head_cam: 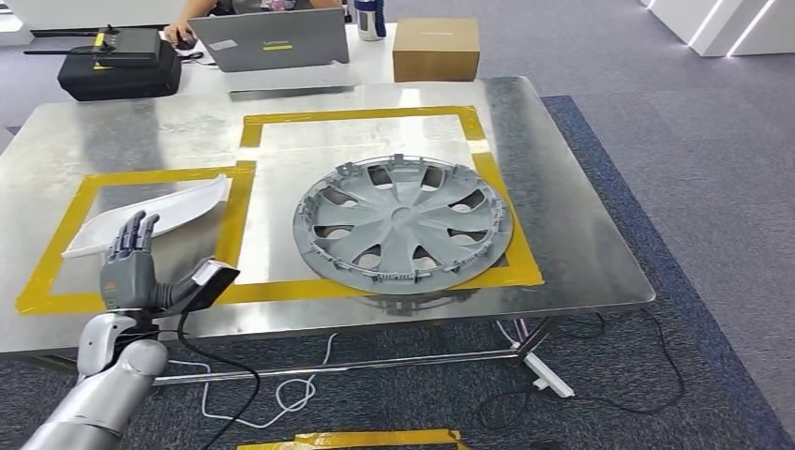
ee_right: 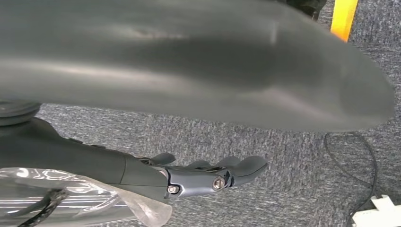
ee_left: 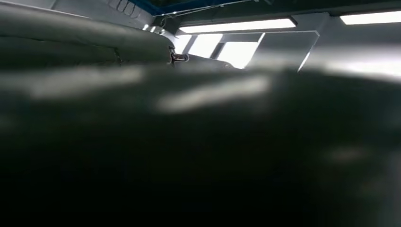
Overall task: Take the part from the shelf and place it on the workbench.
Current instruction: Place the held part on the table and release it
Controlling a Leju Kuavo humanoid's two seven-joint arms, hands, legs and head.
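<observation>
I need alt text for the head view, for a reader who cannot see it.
A grey hubcap lies inside a yellow tape square on a metal workbench. In a second tape frame beside it lies a white part, with the robot's left hand raised before it, fingers apart.

A white curved plastic part [head_cam: 150,217] lies flat on the steel counter [head_cam: 581,234] near its left edge, inside a yellow-taped rectangle, its long body running diagonally with the upturned end toward the counter's middle.
</observation>
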